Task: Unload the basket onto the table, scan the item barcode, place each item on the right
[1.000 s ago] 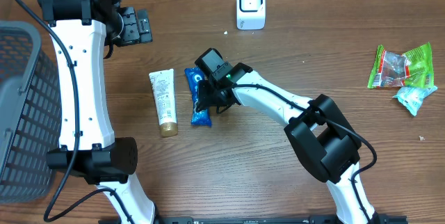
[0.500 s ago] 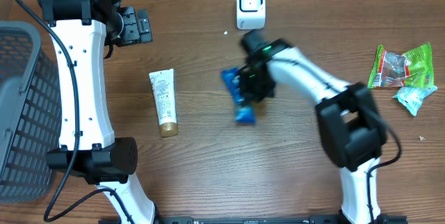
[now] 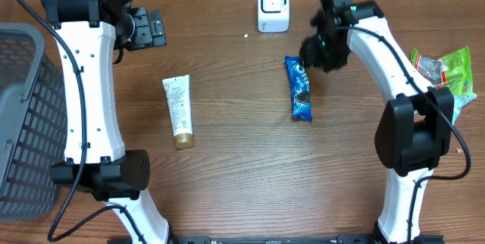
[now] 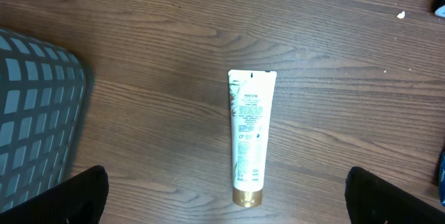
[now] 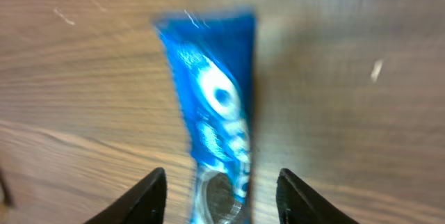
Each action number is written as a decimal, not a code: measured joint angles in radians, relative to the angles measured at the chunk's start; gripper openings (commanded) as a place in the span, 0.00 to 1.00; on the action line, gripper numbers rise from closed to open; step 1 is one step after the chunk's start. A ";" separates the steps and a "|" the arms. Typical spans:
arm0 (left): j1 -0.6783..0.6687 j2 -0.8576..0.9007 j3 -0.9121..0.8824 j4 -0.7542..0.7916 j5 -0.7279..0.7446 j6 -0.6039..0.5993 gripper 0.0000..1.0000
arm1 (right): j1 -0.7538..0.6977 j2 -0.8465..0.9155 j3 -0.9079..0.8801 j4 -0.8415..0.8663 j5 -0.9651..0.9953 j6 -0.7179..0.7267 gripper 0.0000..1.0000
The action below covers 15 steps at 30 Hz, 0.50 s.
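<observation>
Blue packet (image 3: pixel 299 87) lies flat on the surface (image 3: pixel 242 176), below and right of the scanner (image 3: pixel 273 6), apart from it, nothing gripping it. Right pincer (image 5: pixel 221 174) sits over the packet's upper end with its fingers apart, and there is wood showing on both sides of the wrapper, so no clamp. Left pincer (image 3: pixel 149 29) is wide apart and empty, parked up by the basket (image 3: pixel 23 115), looking down at the tube (image 4: pixel 250 137). Risks as I see them: the packet is face-up and flat, so the scanner window probably can't read any code from where it lies, and I can't tell which side carries the barcode. The wrapper looks glossy and limp; a pinch at one end could slip, or let the rest droop and swing the code off the window. The snack bags (image 3: pixel 439 73) beside the right arm's elbow could get clipped on a wide swing. On views: overhead gives the packet-to-scanner layout, but the arm hides the fingertips. Right wrist shows the finger gap around the wrapper clearly, though blurred, and no scanner. Left wrist shows only the tube's print and a basket corner.
</observation>
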 measured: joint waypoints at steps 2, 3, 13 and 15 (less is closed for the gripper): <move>0.000 0.000 0.000 0.000 0.000 0.000 1.00 | 0.051 -0.021 0.039 -0.020 0.068 -0.007 0.53; 0.000 0.000 0.000 0.000 0.000 0.000 1.00 | 0.064 -0.024 0.039 -0.026 0.085 -0.008 0.53; 0.000 0.000 0.000 0.000 0.000 0.000 1.00 | 0.283 -0.010 -0.104 0.034 0.467 -0.018 0.59; 0.000 0.000 0.000 0.000 0.000 0.000 1.00 | 0.282 -0.005 -0.151 0.085 0.486 -0.034 0.60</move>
